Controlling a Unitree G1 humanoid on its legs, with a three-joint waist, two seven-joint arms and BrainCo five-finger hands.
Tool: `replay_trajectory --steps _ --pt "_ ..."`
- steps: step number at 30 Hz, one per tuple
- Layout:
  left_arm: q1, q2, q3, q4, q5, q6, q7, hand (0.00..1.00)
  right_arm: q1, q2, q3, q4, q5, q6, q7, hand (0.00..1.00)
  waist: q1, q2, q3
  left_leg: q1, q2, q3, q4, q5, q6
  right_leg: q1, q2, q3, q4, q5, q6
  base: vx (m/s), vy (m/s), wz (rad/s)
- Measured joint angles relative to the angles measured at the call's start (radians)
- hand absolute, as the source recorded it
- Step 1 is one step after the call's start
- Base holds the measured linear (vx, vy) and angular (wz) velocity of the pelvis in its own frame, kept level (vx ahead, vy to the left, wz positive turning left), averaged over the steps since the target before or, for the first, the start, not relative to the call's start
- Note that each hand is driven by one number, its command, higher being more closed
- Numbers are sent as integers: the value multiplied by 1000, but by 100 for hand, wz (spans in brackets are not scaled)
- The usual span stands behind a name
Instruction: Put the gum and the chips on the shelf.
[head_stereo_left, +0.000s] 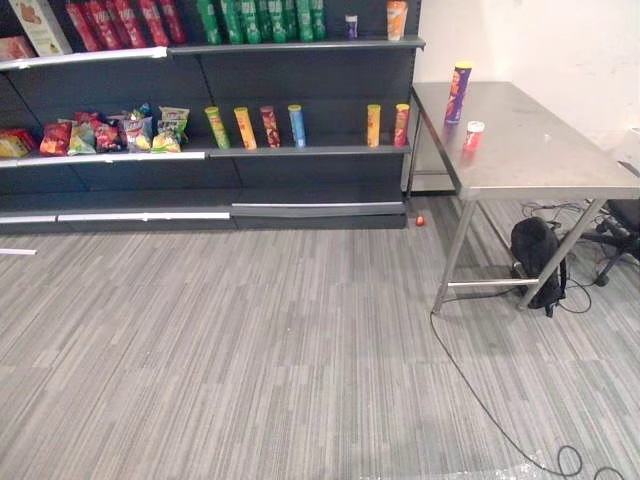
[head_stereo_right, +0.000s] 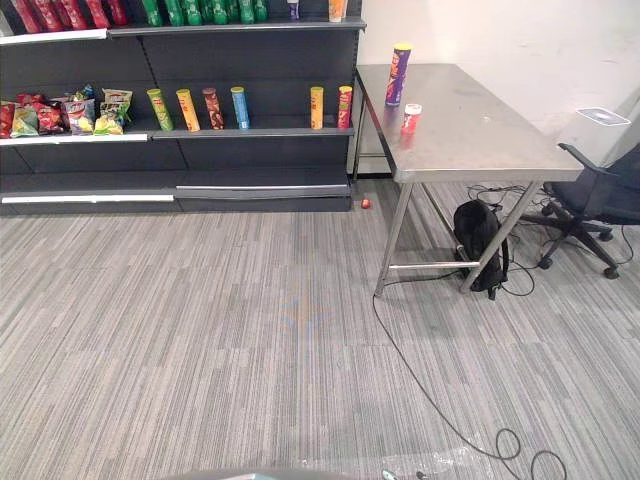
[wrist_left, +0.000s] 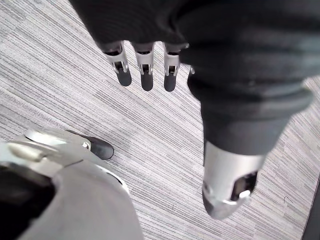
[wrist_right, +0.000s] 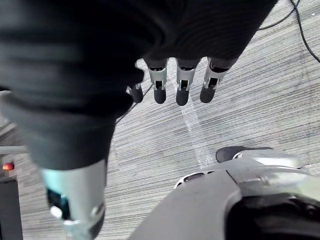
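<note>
A tall purple chips can (head_stereo_left: 458, 93) stands upright on the steel table (head_stereo_left: 540, 150) at the right, near its back left corner. A small red-and-white gum tub (head_stereo_left: 473, 135) stands just in front of the can, near the table's left edge. The dark shelf unit (head_stereo_left: 300, 100) runs along the back wall to the left of the table. My left hand (wrist_left: 145, 65) hangs over the carpet, fingers straight and holding nothing. My right hand (wrist_right: 182, 80) also hangs over the carpet with relaxed fingers and nothing in it.
The middle shelf (head_stereo_left: 310, 151) carries several upright chip cans and snack bags at the left. A black backpack (head_stereo_left: 537, 260) lies under the table and an office chair (head_stereo_right: 590, 200) stands at its right. A small red thing (head_stereo_left: 420, 220) lies on the floor by the shelf's corner.
</note>
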Motion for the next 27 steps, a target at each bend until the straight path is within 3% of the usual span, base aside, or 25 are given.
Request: replay_trajectory --steps 7,12,17,22,27 --pt "-21 0 0 0 -1 -6 1 0 -29 3 -13 2 -5 -5 -1 0 2 -2 50 24 -1 2 -1 -6 -10 40 3 -11 -24 1 2 110 -13 2" --pt "-24 0 0 -1 6 9 40 0 -32 3 -13 2 17 6 6 0 1 -3 54 35 0 8 -7 -7 -11 52 4 -12 -33 1 3 -29 -12 -1" --pt "-31 3 0 -1 9 62 43 0 -27 2 -13 2 82 -18 45 0 -2 -4 59 40 3 23 -8 -6 -9 50 7 -5 -36 1 8 -67 -11 -8" --pt "-31 3 0 0 9 62 43 0 -18 7 -13 5 167 -28 65 0 -2 -5 59 40 4 25 -8 -4 -8 50 7 -3 -38 3 6 -9 -1 0" --pt "-31 3 1 0 9 61 60 0 -19 11 -16 14 167 -33 60 0 -3 -8 60 42 5 25 -8 -5 -9 58 10 -2 -45 10 2 6 -2 0"
